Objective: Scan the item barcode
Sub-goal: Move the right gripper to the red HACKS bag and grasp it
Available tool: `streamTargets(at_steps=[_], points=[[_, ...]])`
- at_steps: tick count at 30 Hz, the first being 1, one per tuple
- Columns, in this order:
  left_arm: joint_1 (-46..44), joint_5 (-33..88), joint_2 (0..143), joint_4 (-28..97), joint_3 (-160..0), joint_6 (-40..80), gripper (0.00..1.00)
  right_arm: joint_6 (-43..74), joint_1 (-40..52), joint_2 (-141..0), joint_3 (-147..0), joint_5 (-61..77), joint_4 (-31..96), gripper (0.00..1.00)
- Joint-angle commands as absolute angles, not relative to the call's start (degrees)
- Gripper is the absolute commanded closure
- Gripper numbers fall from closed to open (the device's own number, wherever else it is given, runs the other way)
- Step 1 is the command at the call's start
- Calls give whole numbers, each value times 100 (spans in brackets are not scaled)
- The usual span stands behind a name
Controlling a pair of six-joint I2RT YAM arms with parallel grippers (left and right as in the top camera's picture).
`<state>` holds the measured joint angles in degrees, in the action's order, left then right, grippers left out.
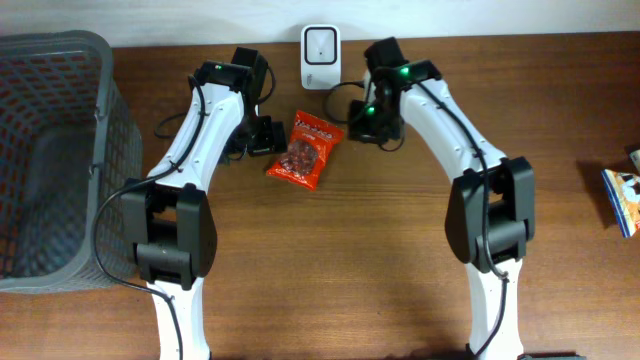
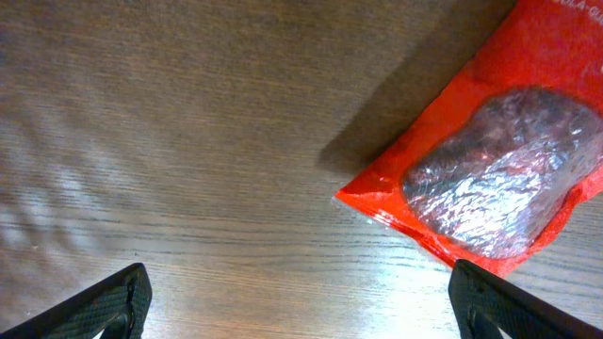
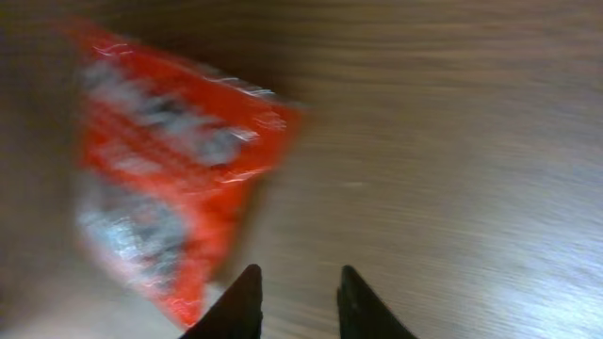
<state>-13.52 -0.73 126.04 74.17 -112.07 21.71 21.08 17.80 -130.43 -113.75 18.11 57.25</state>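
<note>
- The brown wooden counter [image 1: 380, 230] is carrying everything, its grain running from left to right.
- A red snack packet [image 1: 305, 150] is lying flat on it toward the far middle, turned at a slant, with dark pieces showing through its clear window.
- A white scanner [image 1: 321, 45] is sitting at the far edge, near the packet's upper end.
- A gray mesh basket [image 1: 108, 150] is sitting at the left end, well apart from the red packet.
- A blue-and-white packet [image 1: 622, 198] is lying at the right edge, partly cut off from view.
</note>
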Motion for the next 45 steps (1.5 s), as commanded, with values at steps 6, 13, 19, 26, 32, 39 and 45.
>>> streamTargets(at_steps=[6,13,19,26,32,39,45], points=[[-1332,-132,12595,7424,-11253,2182,1,3225,2703,-13657,-11454,2088,4582,46],[-1332,-132,12595,7424,-11253,2182,1,3221,2810,-13837,-11456,176,5776,48],[-1332,-132,12595,7422,-11253,2182,1,3177,2233,-13659,-11489,169,6661,48],[-1332,-132,12595,7424,-11253,2182,1,2447,2176,-13587,-12066,2523,5627,27],[-1332,-130,12595,7424,-11253,2182,1,3361,2375,-13756,-11937,2510,4875,26],[-1332,-130,12595,7424,-11253,2182,1,4136,3028,-14086,-11913,152,5723,26],[-1332,-132,12595,7424,-11253,2182,1,4248,2773,-14086,-11913,-506,6506,26]])
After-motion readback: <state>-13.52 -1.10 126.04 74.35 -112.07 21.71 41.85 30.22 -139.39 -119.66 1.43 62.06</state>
